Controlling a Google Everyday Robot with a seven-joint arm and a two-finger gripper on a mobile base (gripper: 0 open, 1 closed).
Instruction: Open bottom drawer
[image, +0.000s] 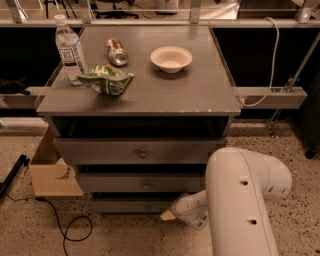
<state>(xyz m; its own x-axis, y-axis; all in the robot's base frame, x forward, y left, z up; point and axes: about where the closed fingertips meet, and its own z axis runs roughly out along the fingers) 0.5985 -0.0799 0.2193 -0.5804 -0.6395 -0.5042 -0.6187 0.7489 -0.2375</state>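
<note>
The grey cabinet (140, 100) has three drawers. The bottom drawer (125, 205) is the lowest and slimmest, with a small round knob (148, 205) at its centre. It sits about flush with the drawers above. My gripper (167, 215) is low near the floor, just right of and slightly below that knob, in front of the drawer's right part. My white arm (240, 200) fills the lower right and hides the drawer's right end.
On the cabinet top stand a water bottle (69, 50), a can (116, 52), a green chip bag (107, 81) and a white bowl (171, 58). A cardboard box (50, 172) and a black cable (65, 225) lie on the floor at left.
</note>
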